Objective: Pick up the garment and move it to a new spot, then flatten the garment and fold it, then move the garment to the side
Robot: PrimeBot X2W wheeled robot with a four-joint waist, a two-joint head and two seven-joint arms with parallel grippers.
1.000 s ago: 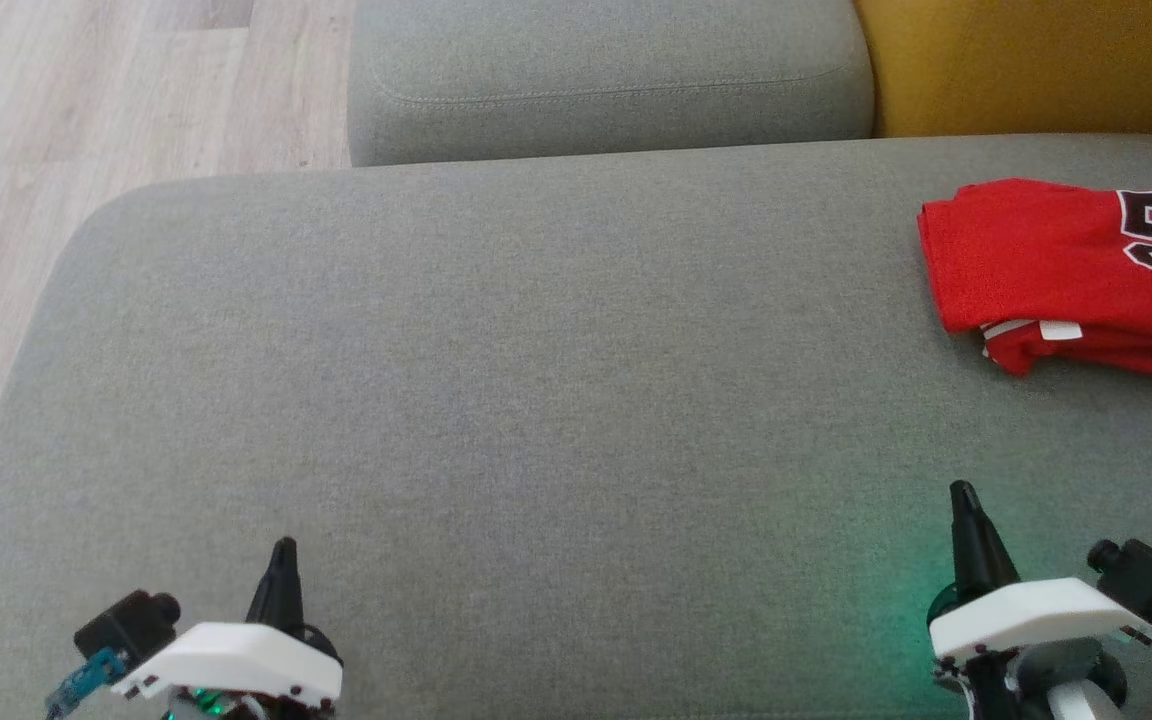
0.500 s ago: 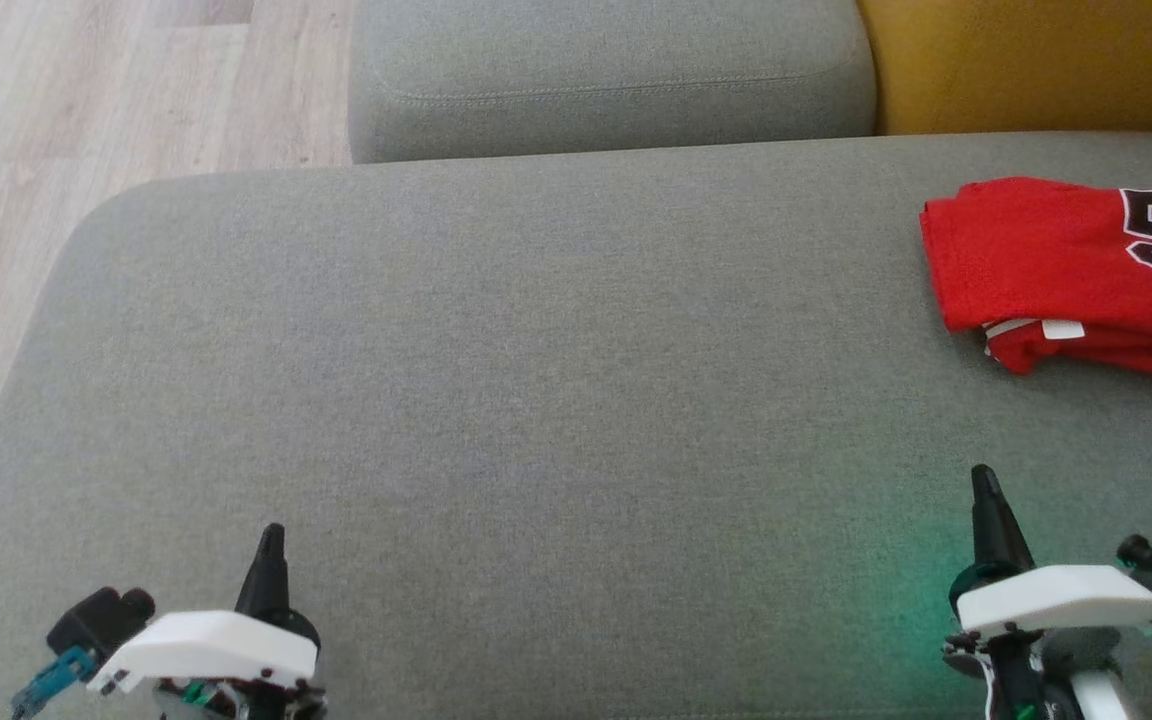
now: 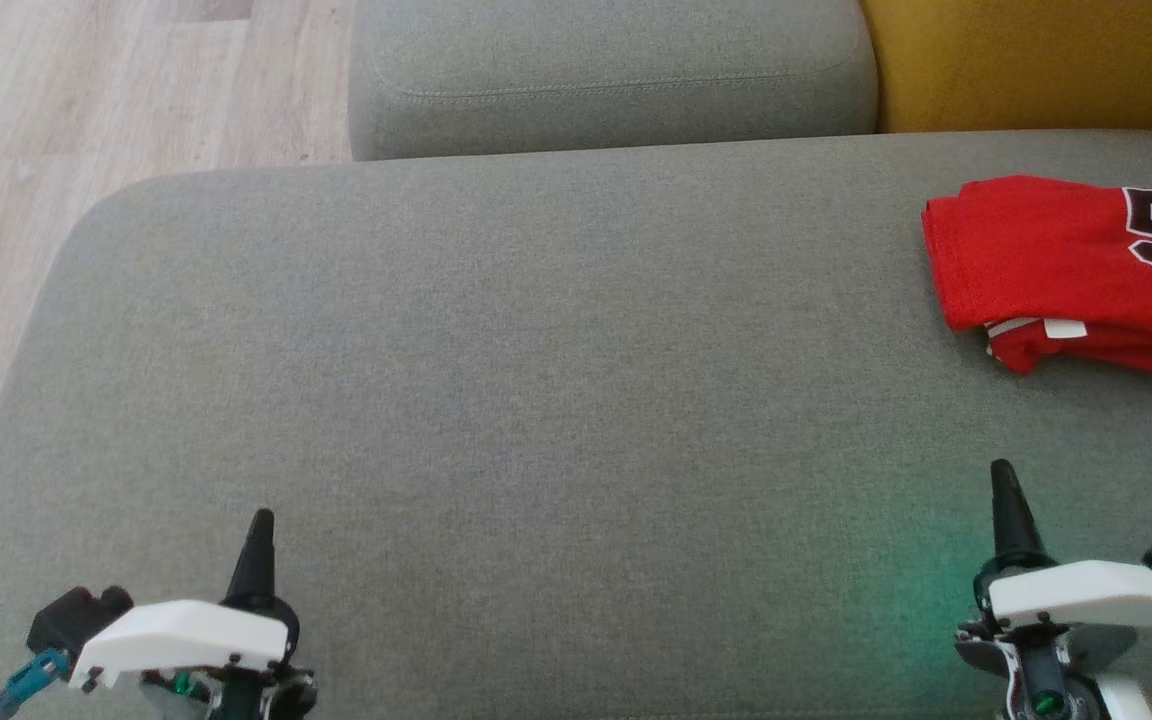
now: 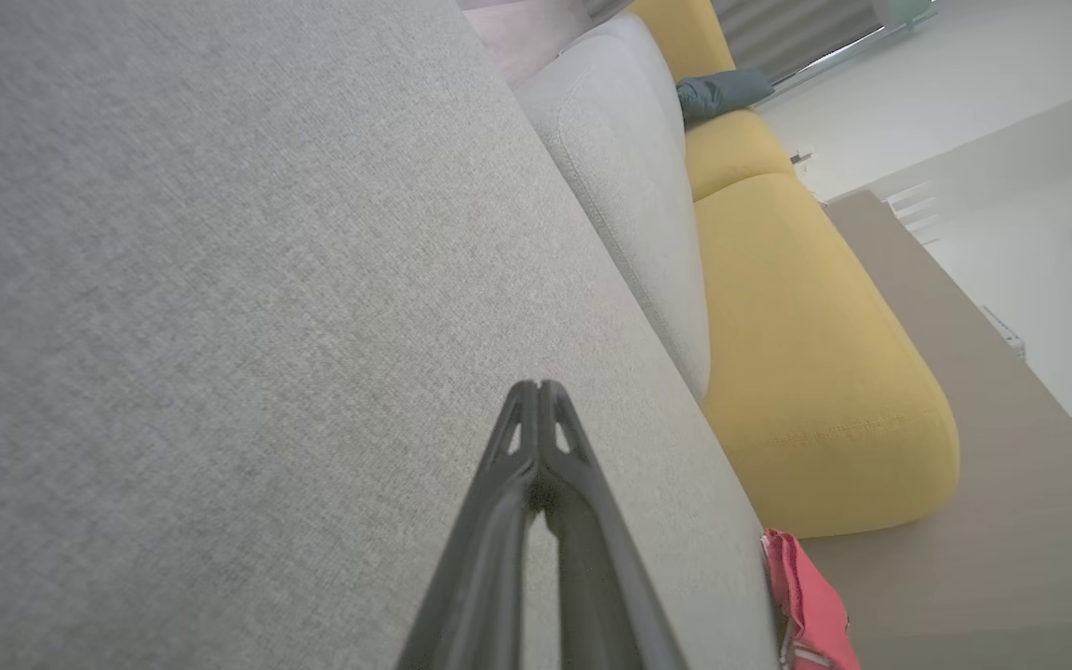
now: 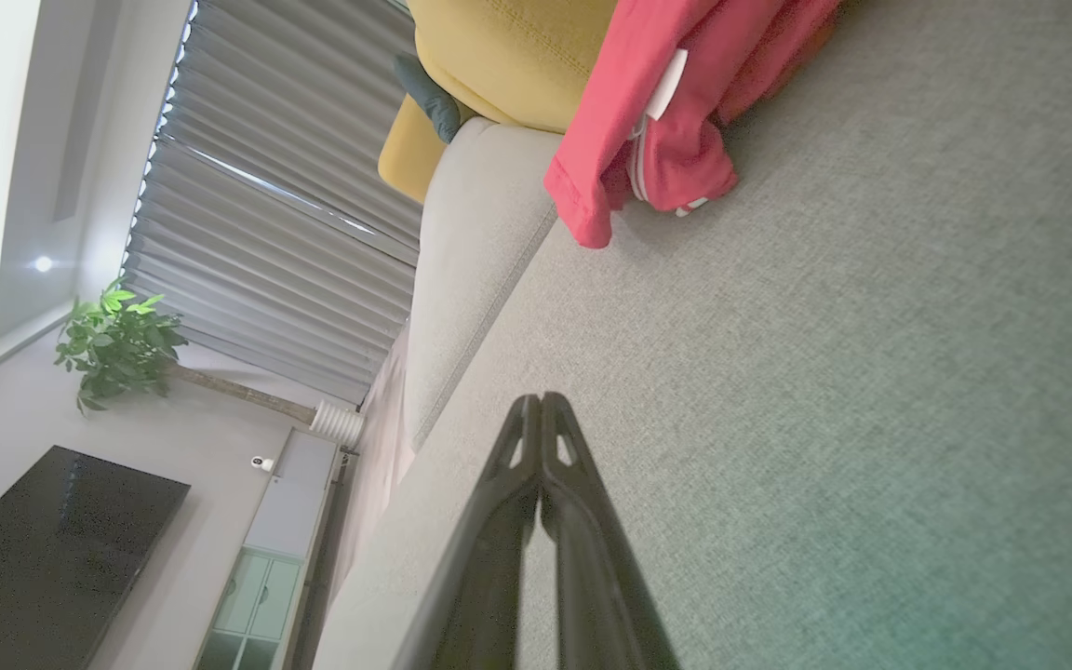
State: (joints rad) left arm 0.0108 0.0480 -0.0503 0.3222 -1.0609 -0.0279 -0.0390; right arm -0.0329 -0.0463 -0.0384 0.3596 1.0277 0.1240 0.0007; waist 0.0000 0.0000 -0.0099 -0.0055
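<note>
The garment point(image 3: 1066, 270) is a red jersey with dark numerals, folded and lying at the far right of the grey sofa seat point(image 3: 536, 380). It also appears as a red bundle point(image 5: 666, 121) in the right wrist view and as a small red edge point(image 4: 810, 605) in the left wrist view. My left gripper point(image 3: 261, 525) sits at the lower left, shut and empty, its tips point(image 4: 539, 386) pressed together above bare cushion. My right gripper point(image 3: 1003, 475) is at the lower right, shut and empty, tips point(image 5: 541, 400) together, well short of the jersey.
A grey back cushion point(image 3: 606, 75) runs behind the seat, with a yellow cushion point(image 3: 1036, 60) to its right. Wooden floor point(image 3: 86, 90) lies past the seat's left edge. The right wrist view takes in window blinds, a plant point(image 5: 113, 340) and a dark screen.
Both grippers have drifted outward toward the lower corners of the head view, the left one leftward, the right one rightward. The jersey has stayed put.
</note>
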